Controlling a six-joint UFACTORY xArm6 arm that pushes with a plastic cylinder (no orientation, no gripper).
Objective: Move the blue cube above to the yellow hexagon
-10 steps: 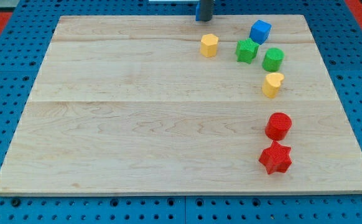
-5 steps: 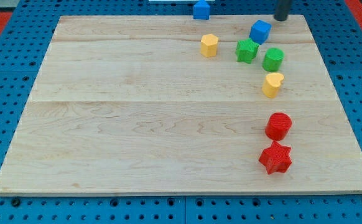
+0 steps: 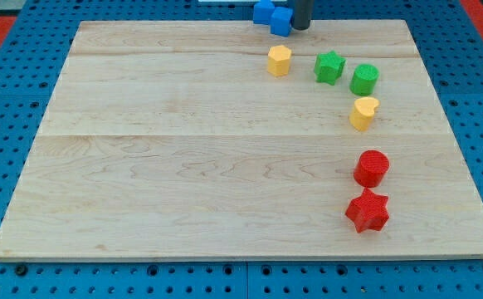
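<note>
The blue cube (image 3: 281, 21) sits at the board's top edge, just above the yellow hexagon (image 3: 279, 60). It touches a second blue block (image 3: 264, 11), whose shape I cannot make out, to its upper left. My tip (image 3: 302, 26) is at the blue cube's right side, touching or nearly touching it.
A green star (image 3: 329, 66) and a green cylinder (image 3: 363, 79) lie right of the hexagon. A yellow heart-like block (image 3: 363, 112) is below them. A red cylinder (image 3: 372, 168) and a red star (image 3: 367, 210) sit lower right. The wooden board (image 3: 183, 149) rests on a blue pegboard.
My tip swung from the top middle to the top right, then came back left. The blue cube slid left and up from beside the green star to the top edge, against the other blue block.
</note>
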